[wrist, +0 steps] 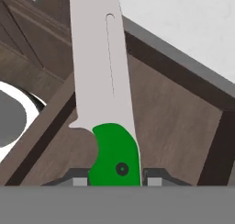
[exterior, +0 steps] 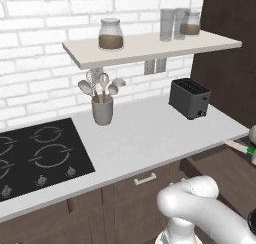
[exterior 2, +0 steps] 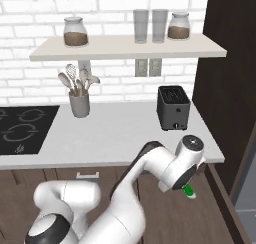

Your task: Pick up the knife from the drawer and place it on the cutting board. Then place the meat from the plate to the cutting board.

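Currently the claw (wrist: 114,182) is clamped on the knife (wrist: 103,81), blade toward 12 o'clock above the drawer (wrist: 183,126); next: carry to the cutting board.

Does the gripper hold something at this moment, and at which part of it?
Yes. The gripper holds the small knife with a green handle and silver blade, its fingers closed on the green handle, above the open brown wooden drawer.
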Available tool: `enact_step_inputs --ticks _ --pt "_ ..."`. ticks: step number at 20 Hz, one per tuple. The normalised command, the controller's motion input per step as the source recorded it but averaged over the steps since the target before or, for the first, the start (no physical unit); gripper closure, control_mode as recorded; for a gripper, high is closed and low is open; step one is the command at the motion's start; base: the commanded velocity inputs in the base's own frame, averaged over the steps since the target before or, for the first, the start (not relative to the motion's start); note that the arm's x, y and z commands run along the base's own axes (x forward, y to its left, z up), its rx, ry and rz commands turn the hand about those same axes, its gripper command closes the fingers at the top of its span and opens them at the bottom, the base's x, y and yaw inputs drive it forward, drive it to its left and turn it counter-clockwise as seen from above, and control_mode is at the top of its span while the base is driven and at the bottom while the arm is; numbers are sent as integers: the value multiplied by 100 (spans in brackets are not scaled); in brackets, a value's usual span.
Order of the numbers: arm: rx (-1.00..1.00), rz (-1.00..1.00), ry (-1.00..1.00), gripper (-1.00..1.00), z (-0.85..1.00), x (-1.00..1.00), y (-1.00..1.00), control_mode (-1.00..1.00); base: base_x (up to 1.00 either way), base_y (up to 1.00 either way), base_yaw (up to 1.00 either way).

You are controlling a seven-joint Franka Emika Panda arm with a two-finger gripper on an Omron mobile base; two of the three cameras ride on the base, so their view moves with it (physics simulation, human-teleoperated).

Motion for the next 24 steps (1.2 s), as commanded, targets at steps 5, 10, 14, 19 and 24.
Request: enact_step_inputs --ticks 5,10,14,19,24 --pt "-1 5 0 100 28 97 100 -100 0 0 0" --pt "0 16 1 100 12 97 98 -100 0 0 0" --pt "0 29 1 100 -1 82 83 -100 0 0 0" --pt "-3 35 0 100 -34 25 100 -100 0 0 0" --pt "-2 8 0 100 -11 0 20 100 -2 80 44"
